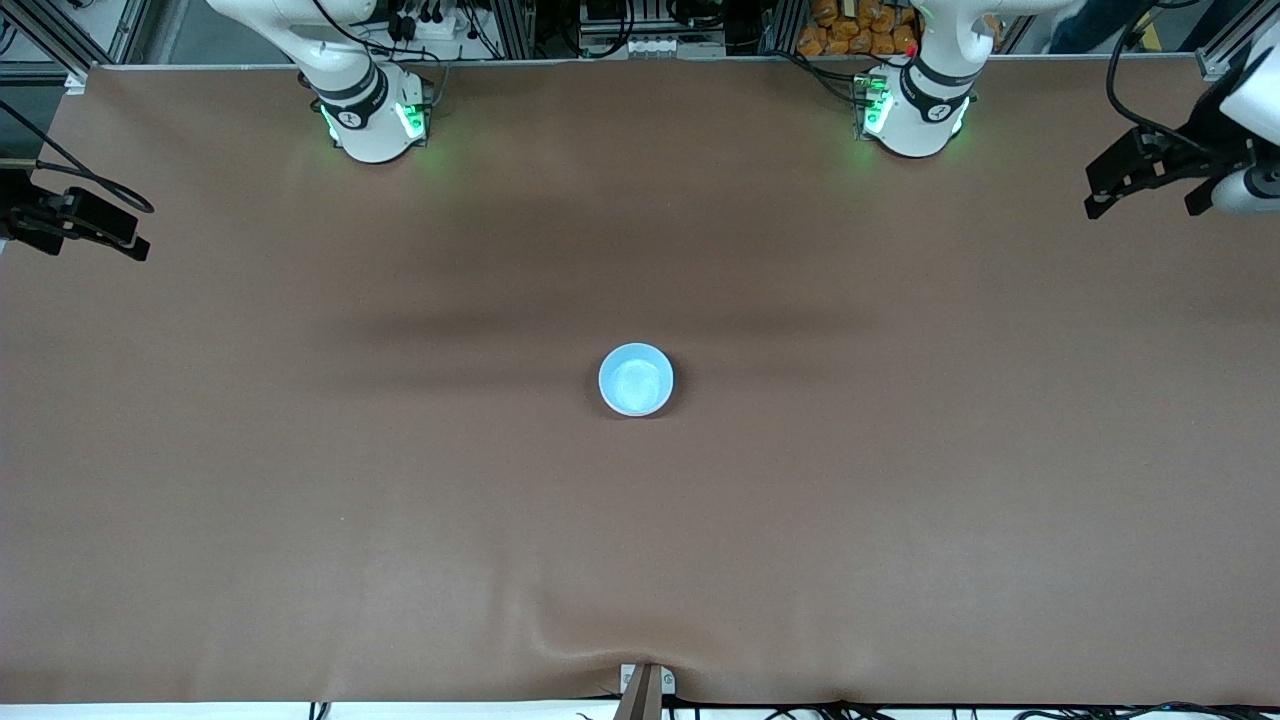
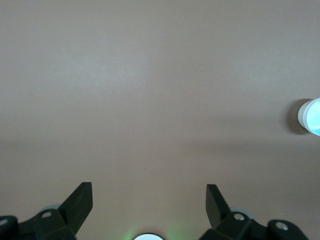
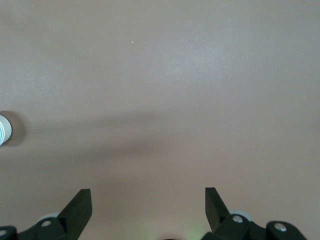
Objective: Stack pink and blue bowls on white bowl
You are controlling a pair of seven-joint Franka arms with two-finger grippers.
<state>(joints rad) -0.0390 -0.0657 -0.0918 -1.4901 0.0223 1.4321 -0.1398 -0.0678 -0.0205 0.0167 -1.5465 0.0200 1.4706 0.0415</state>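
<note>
Round glossy blue bowl (image 1: 636, 379) mid-table, matte brown cloth (image 1: 300, 450).

You see light sky-blue bowl (image 1: 636, 379), plain, no pattern, paler glare at centre; in left wrist view its outer wall below rim (image 2: 302, 116) looks white/grey. Table cover (image 1: 300, 450) flat brown, unpatterned, w/ darker shadow bands. Left gripper (image 1: 1140, 180) black; right gripper (image 1: 85, 228) black too. Arm bases (image 1: 372, 120) white w/ black bands, green lights glowing.
</note>
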